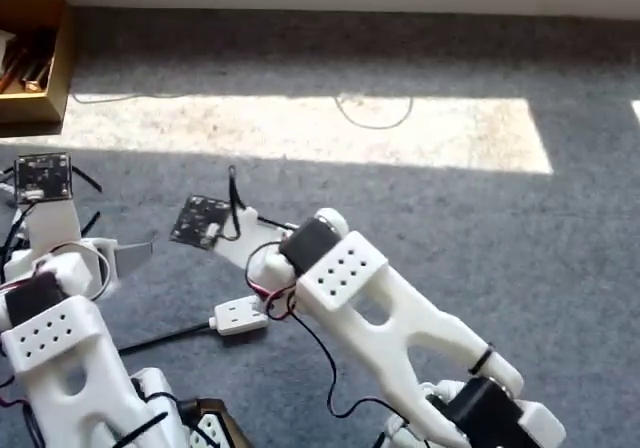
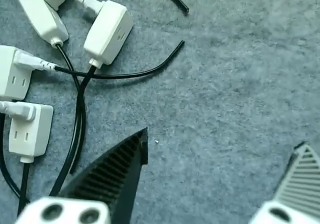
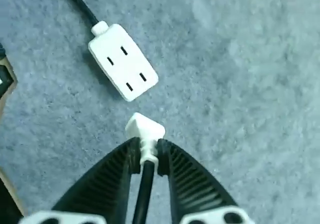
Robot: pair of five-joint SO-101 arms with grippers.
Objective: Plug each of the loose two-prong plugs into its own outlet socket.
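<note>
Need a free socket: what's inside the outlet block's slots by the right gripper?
Both slot pairs of the outlet block look empty; deeper inside is dark. The plug in the right gripper sits apart.

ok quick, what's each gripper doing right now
Left gripper: open, holding nothing.
Right gripper: closed on a white plug.

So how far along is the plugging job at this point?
Looks mostly done: four outlet blocks near the open left gripper each seem to have a seated plug. In hand: the right gripper is shut on a loose white plug, held just short of an empty outlet block. Left to do: seating that plug.
</note>
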